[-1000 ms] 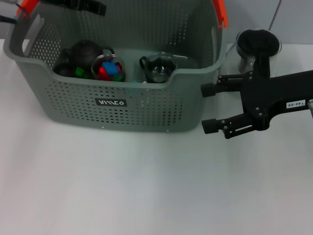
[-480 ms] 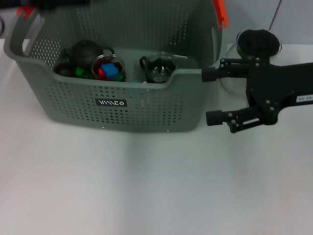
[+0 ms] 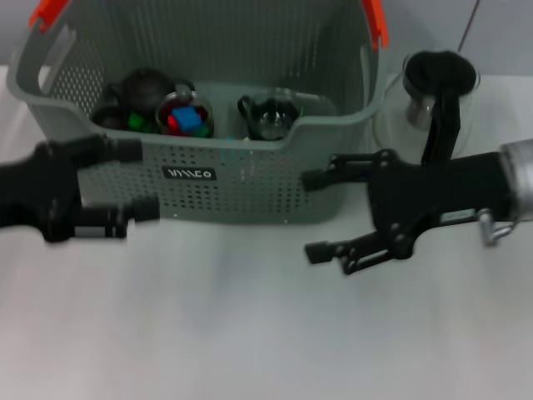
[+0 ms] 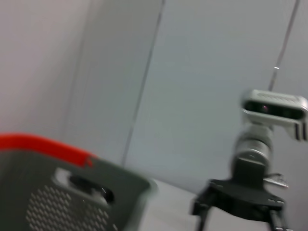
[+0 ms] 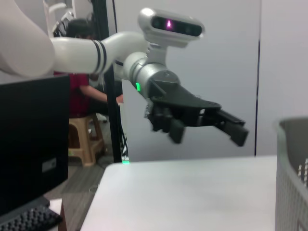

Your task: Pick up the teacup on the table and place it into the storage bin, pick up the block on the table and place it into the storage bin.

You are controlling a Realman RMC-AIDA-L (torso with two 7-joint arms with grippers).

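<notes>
- Two tools in the head view, both released and grasping nothing, both in front of the storage bin point(image 3: 216, 179) above the white table point(image 3: 250, 333).
- Left tool point(image 3: 137, 179) at about 9 o'clock in the head view, black fingers spread and pointing toward 3 o'clock, upper fingertip against the bin's front wall as seen, lower one just below the wall's foot; contact not certain.
- Same left tool point(image 5: 231, 126) visible from the right wrist view, fingers parted, on a white arm, above the table point(image 5: 192, 192).
- Right tool point(image 3: 321, 215) at about 3 o'clock, fingers spread wide and pointing toward 9 o'clock, upper fingertip over the bin's front right corner, lower fingertip over bare table.
- Right tool point(image 4: 207, 211) partly seen from the left wrist view, black, beyond the bin's orange-topped rim point(image 4: 72, 168).
- Inside the bin: glass teacup point(image 3: 268, 117) near the front wall at centre, small glass bowl of coloured blocks point(image 3: 185, 118) at its 9 o'clock, dark teapot point(image 3: 143, 90) beyond that, toward 10 o'clock.
- Orange handle clips point(image 3: 376, 21) on the bin's top corners; black label point(image 3: 189, 174) on its front wall.
- Glass jar with a black lid point(image 3: 437, 79) on the table at the bin's 3 o'clock, behind the right arm.
</notes>
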